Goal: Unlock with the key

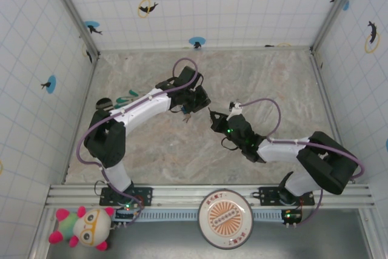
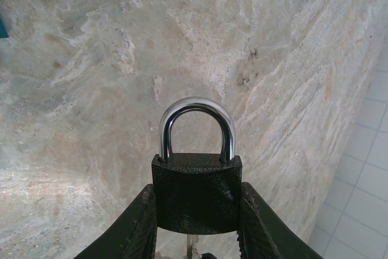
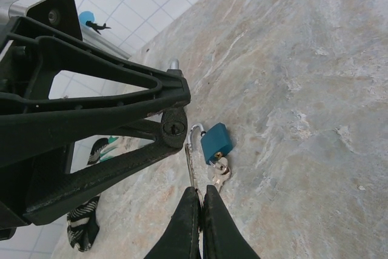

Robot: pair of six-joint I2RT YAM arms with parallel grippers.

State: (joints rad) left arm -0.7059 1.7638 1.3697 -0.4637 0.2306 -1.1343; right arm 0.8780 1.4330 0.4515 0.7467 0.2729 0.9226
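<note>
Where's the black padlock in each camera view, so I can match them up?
Top: padlock at centre, dark between fingertips, hard to separate.
Left wrist: bottom centre, shackle up.
Right wrist: left of centre, keyhole facing camera.
Shared landmark: left gripper clamping it.

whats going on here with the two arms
The left gripper clamps a black padlock by its sides, with the shackle seated in the body, so it looks locked. The right gripper, shut on the key, holds its blade tip just beside the keyhole in the lock's underside; it does not look inserted yet. A blue padlock lies on the table.
</note>
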